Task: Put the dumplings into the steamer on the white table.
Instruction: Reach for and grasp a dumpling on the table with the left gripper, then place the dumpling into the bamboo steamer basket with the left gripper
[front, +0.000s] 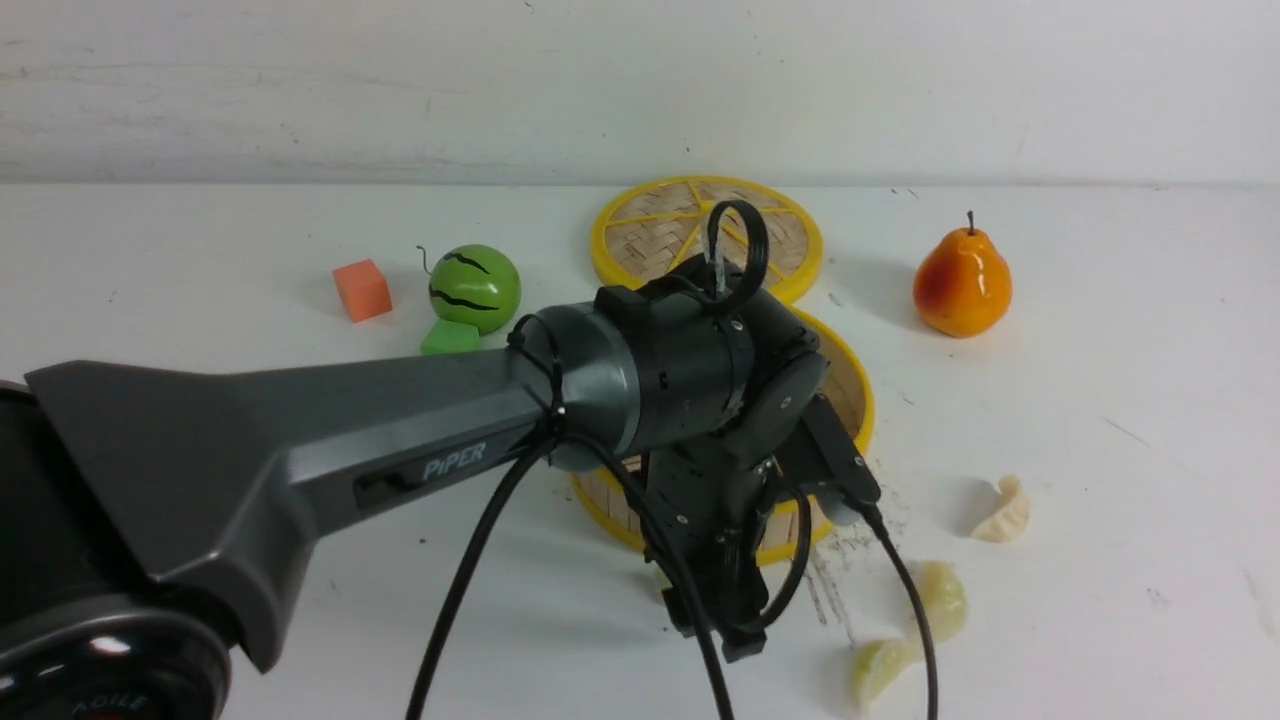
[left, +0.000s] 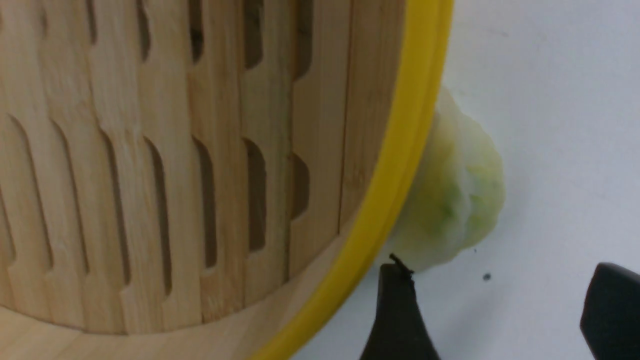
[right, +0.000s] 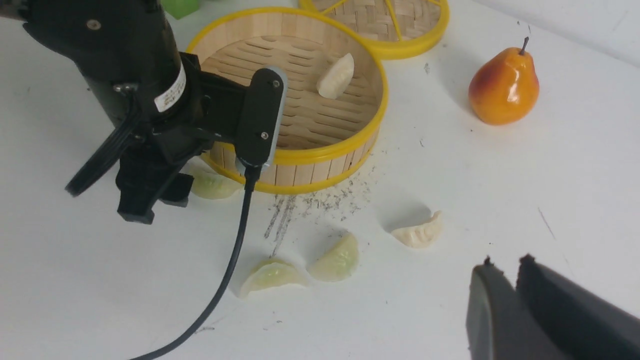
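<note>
The left pincer (left: 500, 295) hangs low over the white table (front: 1120, 620) with its fingertips spread apart, grasping nothing. Just ahead of those tips, a light-green dumpling (left: 450, 200) lies on the table close against the outside of the steamer (left: 380, 210), partly hidden by the yellow rim. The steamer stands beyond the left pincer as the front view looks, and the forearm covers much of it. Inside, toward the side farther from this pincer, one cream dumpling (right: 336, 77) rests on the slatted floor. Off to the right of the left pincer, two greenish dumplings (right: 272, 277) (right: 337, 260) lie close together on the table, and a cream dumpling (right: 420, 231) sits farther right and a little farther off. Past the steamer from the left pincer is the woven lid (front: 650, 235), and well to the right of that an orange pear (front: 962, 283). Beyond the same pincer, to its left, are a striped green ball (front: 475, 290), a green block (front: 452, 337) and an orange block (front: 363, 290). The right pincer (right: 507, 265) has its tips close together and holds nothing visible; I cannot tell whether it is fully clenched.
</note>
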